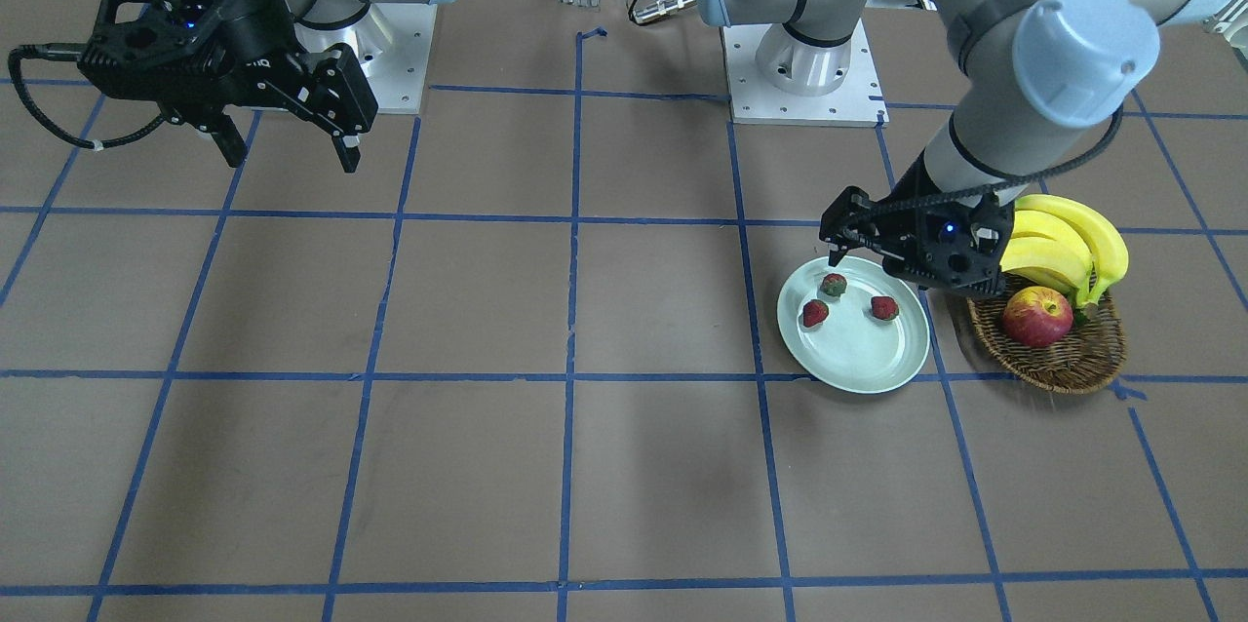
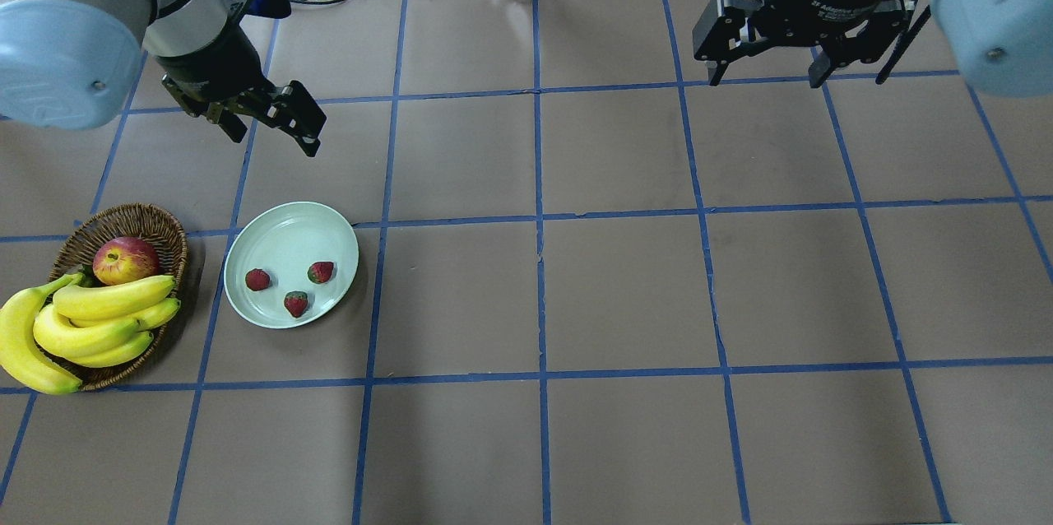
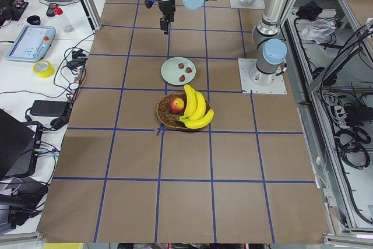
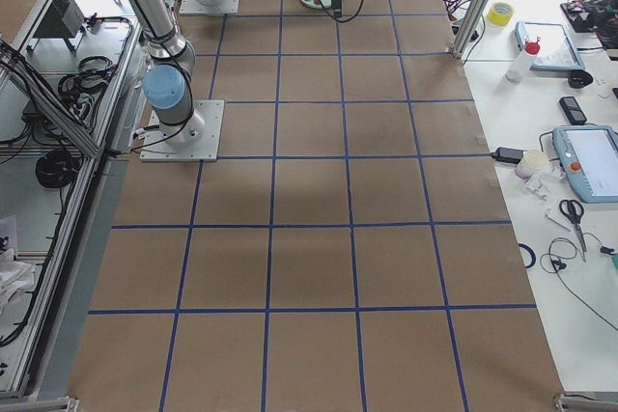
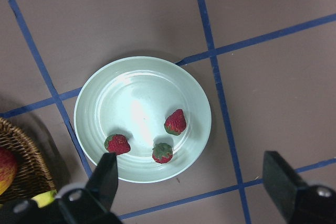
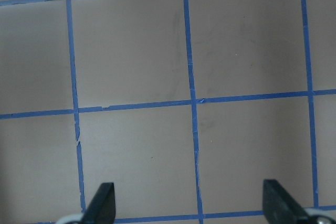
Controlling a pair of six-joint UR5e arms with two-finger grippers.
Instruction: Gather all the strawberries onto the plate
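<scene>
Three strawberries (image 2: 257, 279) (image 2: 296, 304) (image 2: 321, 271) lie inside the pale mint plate (image 2: 280, 241) on the left part of the table. They also show in the left wrist view (image 5: 118, 144) (image 5: 163, 152) (image 5: 176, 122) on the plate (image 5: 136, 93), and in the front view (image 1: 834, 285) (image 1: 815, 313) (image 1: 884, 307). My left gripper (image 2: 273, 138) is open and empty, held in the air over the plate's far side. My right gripper (image 2: 765, 81) is open and empty, high over bare table at the far right.
A brown wicker basket (image 2: 123, 220) stands just left of the plate and holds a red apple (image 2: 125, 259) and a bunch of bananas (image 2: 90, 319). Blue tape lines grid the brown table. Cables and boxes lie along the far edge.
</scene>
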